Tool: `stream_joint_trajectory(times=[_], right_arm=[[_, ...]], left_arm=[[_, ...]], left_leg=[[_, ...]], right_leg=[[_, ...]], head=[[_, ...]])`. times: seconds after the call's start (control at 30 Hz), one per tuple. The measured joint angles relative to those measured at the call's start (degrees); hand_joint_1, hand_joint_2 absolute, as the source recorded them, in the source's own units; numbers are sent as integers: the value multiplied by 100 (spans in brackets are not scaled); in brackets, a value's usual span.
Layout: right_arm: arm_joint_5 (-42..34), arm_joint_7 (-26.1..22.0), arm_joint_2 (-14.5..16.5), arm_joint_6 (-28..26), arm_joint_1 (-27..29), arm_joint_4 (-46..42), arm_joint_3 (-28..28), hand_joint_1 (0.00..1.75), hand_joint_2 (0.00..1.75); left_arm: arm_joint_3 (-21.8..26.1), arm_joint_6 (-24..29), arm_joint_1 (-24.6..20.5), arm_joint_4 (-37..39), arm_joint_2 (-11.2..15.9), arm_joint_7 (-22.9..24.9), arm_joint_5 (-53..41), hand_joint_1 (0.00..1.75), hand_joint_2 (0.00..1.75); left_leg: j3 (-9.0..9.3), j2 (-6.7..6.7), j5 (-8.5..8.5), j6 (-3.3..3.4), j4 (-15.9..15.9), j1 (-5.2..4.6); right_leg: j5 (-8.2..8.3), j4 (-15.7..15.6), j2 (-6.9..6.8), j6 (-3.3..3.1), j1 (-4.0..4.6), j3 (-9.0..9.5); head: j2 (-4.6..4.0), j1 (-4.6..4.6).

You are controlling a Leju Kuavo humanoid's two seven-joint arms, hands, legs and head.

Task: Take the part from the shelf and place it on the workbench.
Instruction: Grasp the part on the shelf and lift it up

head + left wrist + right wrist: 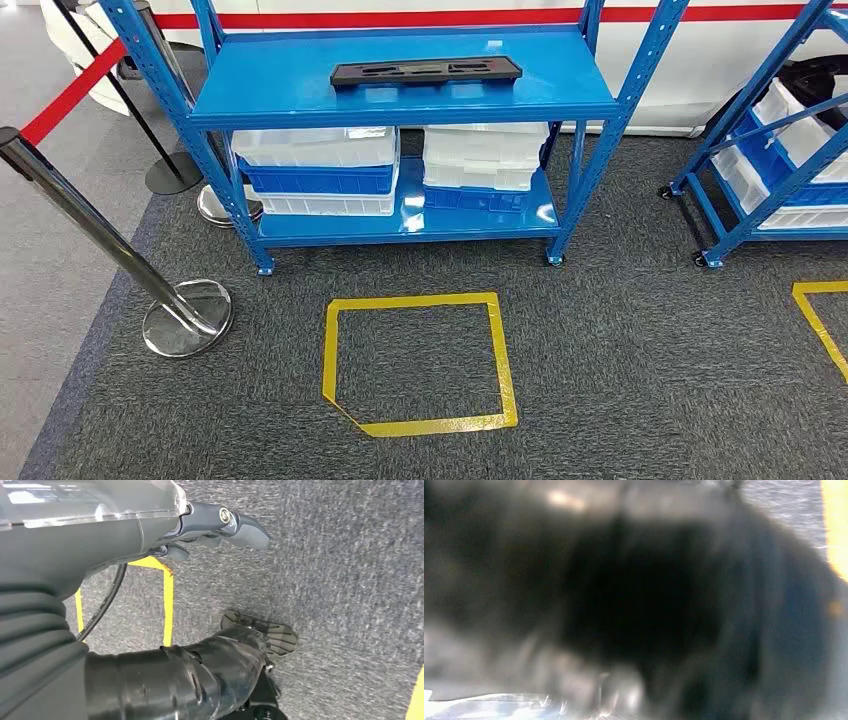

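Note:
A flat black part (427, 71) with cut-outs lies along the top board of the blue shelf (300, 105), toward the back in the head view. My left hand (220, 527) hangs beside my body over the grey carpet, fingers loosely extended and holding nothing. The right wrist view is a dark blur up close, so how my right hand stands cannot be made out.
White and blue bins (318, 170) are stacked on the shelf's lower board. A yellow tape square (420, 360) marks the carpet in front of the shelf. Chrome stanchions (185, 315) with a red rope stand on the left. A second blue rack (780, 170) stands on the right.

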Motion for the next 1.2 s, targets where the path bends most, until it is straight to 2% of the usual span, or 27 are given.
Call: stream_joint_trajectory(times=[0.2, 0.33, 0.67, 0.8, 0.93, 1.07, 1.2], right_arm=[[698, -400, -151, -214, -536, -256, 143, 0, 0], [1084, -327, -255, -295, -987, -579, 537, 0, 0], [1765, 61, -453, -444, -2042, -1366, 1996, 0, 0], [1960, 229, -539, -436, -2421, -1779, 2634, 0, 175], [2131, 379, -638, -431, -2806, -2198, 3342, 0, 175], [2299, 504, -751, -437, -3166, -2595, 4004, 0, 0], [2565, 648, -878, -451, -3526, -2873, 4626, 0, 0]], left_arm=[[292, -19, -122, 177, 2, -144, -444, 0, 175], [411, -87, -179, 260, 5, -125, -628, 0, 0], [637, -99, -256, 367, 7, 33, -888, 0, 0], [717, -63, -274, 387, 7, 69, -960, 0, 0], [814, -24, -297, 416, 7, 122, -1029, 0, 0], [897, 33, -320, 448, 4, 164, -1107, 0, 0], [977, 71, -348, 473, 4, 213, -1186, 0, 0]], left_leg=[[-2, -4, 2, 2, 1, 0], [3, -6, 4, 1, 3, 0], [2, -9, 7, 2, 6, 0], [-1, -9, 8, 2, 6, 0], [-3, -10, 9, 4, 15, -1], [-13, -11, 8, 6, 30, -6], [-38, -11, -1, 27, 63, -16]], right_leg=[[3, 1, -3, 3, 0, 4], [4, 1, -4, 4, 1, 5], [6, 4, -5, 4, 1, 3], [6, 5, -4, 4, 1, 1], [11, 4, -5, 9, -7, -1], [18, 2, -5, 18, -34, -5], [28, 2, -6, 38, -45, -11]], head=[[0, 1], [1, 2], [1, 0], [1, 0], [1, 0], [2, 0], [1, 0]])
